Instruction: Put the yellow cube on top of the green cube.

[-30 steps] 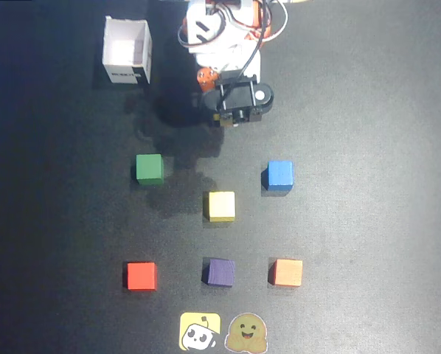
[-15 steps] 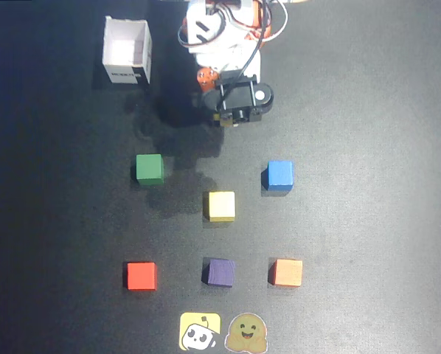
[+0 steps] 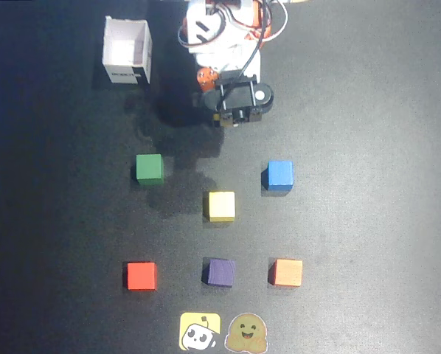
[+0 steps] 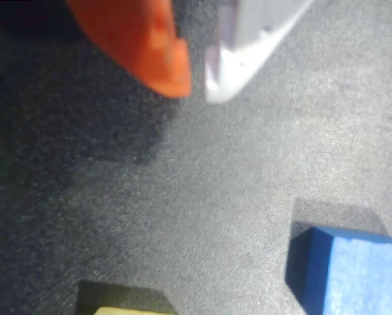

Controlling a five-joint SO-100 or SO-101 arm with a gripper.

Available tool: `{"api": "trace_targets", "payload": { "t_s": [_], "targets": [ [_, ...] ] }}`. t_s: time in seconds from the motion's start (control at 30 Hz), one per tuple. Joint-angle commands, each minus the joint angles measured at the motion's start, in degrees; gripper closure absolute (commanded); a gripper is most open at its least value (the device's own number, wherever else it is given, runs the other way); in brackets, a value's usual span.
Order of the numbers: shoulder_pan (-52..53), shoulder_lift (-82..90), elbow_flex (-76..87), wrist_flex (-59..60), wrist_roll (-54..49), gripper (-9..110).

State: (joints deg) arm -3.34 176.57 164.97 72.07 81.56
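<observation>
Six cubes: one yellow cube (image 3: 221,206), one green cube (image 3: 150,168).

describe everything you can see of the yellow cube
The yellow cube is a small pale-yellow block with plain matte faces and crisp edges, the same size as the other coloured cubes. In the overhead view it sits flat and square on the dark mat, near the middle of the group, touching nothing. The gripper is above it in that view, well clear. The wrist view shows only a sliver of its top edge at the bottom.
</observation>
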Motion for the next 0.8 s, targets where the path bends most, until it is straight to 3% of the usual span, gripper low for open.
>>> {"api": "trace_targets", "payload": {
  "t_s": [0.0,0.77],
  "targets": [
    [-0.3,0.6,-0.4,0.1,-0.6,101],
    [0.2,0.3,-0.4,-0.1,1.3,97]
  ]
}}
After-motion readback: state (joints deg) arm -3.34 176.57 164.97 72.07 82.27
